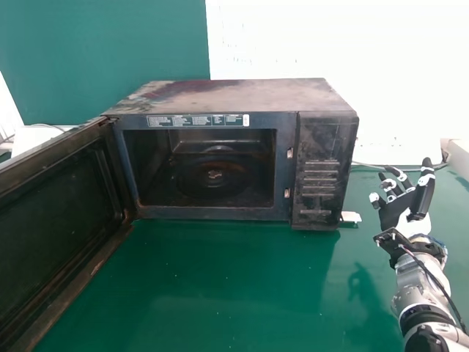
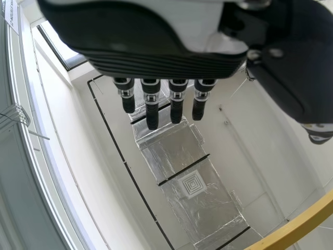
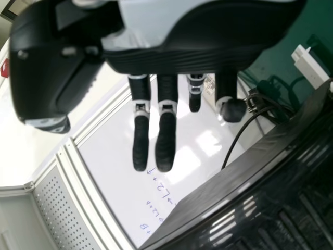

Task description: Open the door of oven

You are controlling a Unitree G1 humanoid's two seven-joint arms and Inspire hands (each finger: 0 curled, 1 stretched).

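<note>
Oven [image 1: 315, 172]: is showing black; its top [image 1: 234, 95] is mottling brown and grey. Table [image 1: 220, 293]: is showing green. Right hand [image 1: 399, 214]: is pairing black with white. Duct [image 2: 174, 151]: is showing silver with black bands. Vent [image 2: 193, 183]: is bearing concentric squares.

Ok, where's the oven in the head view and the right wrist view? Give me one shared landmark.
Head view: oven mid-picture, door open at left, right robot hand off its right side.
Right wrist view: oven on the side of the hand away from the thumb, partly in frame.
Shared landmark: green tabletop, beside the oven in both.
</note>
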